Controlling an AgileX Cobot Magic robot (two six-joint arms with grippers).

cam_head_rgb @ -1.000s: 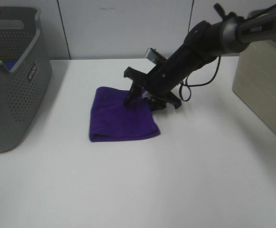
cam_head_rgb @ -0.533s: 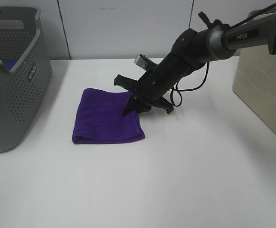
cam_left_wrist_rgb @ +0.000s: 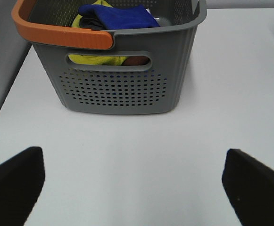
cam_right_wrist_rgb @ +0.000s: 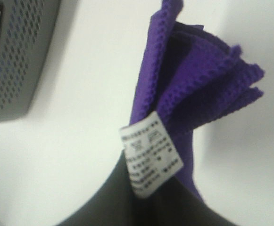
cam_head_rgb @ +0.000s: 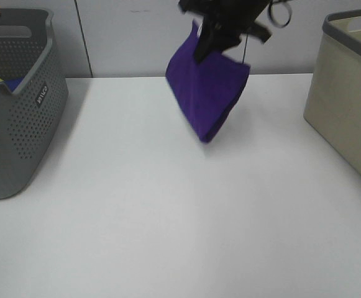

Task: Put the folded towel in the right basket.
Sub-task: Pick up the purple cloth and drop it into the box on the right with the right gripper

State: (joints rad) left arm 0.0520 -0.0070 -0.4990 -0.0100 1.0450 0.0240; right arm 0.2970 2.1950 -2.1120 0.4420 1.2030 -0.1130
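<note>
The folded purple towel hangs in the air above the back middle of the table, pinched at its top edge by my right gripper, which is shut on it. In the right wrist view the towel's layered edges and a white care label show close up. The right basket, beige with a dark rim, stands at the table's right edge, to the right of the towel. My left gripper is open and empty over bare table, its dark fingertips wide apart.
A grey perforated basket with an orange handle stands at the left and holds blue and yellow cloths. The white table spreads between the two baskets. A wall runs along the back.
My right gripper dragged the towel leftward on the table, then closed on it and lifted it high; the towel now hangs in the air instead of lying flat.
</note>
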